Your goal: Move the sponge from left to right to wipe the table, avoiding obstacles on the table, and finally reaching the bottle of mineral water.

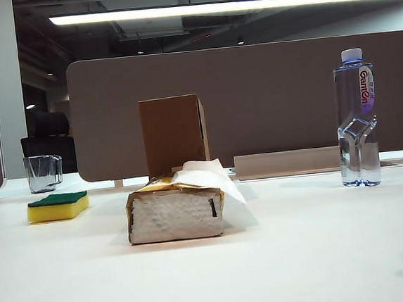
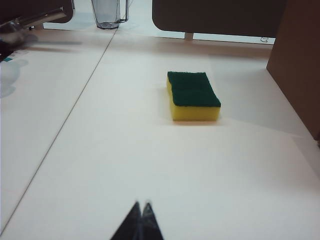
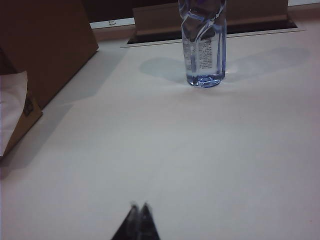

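The sponge (image 1: 58, 206) is lying flat on the left of the white worktop (image 1: 309, 254), green scouring face up over yellow foam with waisted sides, untouched and apparently waiting to be picked up. Between it and the mineral water bottle (image 1: 356, 120), which is standing upright far to the right, the tissue pack (image 1: 176, 208) and the upright cardboard box (image 1: 174, 133) are sitting mid-worktop (seemingly set there to force a detour). A glass mug (image 1: 44, 172) is standing behind the sponge. The left claw (image 2: 140, 206) is hanging well short of the sponge, tips pressed together and gripping nothing; the right claw (image 3: 139, 206), likewise closed and empty, is facing the bottle from a distance.
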Action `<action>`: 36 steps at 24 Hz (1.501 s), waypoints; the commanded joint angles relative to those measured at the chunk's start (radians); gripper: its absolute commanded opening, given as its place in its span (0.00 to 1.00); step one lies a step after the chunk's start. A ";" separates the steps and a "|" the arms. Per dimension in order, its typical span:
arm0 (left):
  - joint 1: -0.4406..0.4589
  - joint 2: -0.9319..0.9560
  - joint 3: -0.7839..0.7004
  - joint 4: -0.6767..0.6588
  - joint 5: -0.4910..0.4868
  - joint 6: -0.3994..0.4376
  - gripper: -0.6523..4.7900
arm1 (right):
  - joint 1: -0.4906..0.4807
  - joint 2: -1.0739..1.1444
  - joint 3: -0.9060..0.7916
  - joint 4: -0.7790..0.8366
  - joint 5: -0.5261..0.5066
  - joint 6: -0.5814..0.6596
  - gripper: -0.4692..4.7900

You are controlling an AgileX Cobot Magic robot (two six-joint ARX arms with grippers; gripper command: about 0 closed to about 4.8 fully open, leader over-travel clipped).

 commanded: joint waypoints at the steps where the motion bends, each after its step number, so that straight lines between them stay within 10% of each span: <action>1: -0.001 0.001 -0.001 -0.010 0.003 -0.002 0.11 | 0.000 0.000 -0.001 0.011 -0.002 -0.002 0.08; 12: -0.001 0.001 0.003 -0.006 0.024 -0.008 0.13 | 0.000 0.000 0.000 0.011 -0.019 0.011 0.08; 15: -0.001 0.001 0.035 0.009 0.085 -0.029 0.33 | 0.005 0.000 0.005 0.012 -0.030 0.014 0.08; 21: -0.001 0.001 0.138 0.035 0.097 -0.062 0.37 | 0.005 0.000 0.039 0.031 -0.029 0.079 0.20; 26: -0.001 0.001 0.198 0.036 0.130 -0.063 0.74 | 0.006 0.000 0.106 0.034 -0.030 0.123 0.38; 36: -0.001 0.005 0.304 0.045 0.209 -0.141 0.87 | 0.006 0.015 0.322 0.026 -0.034 0.205 0.51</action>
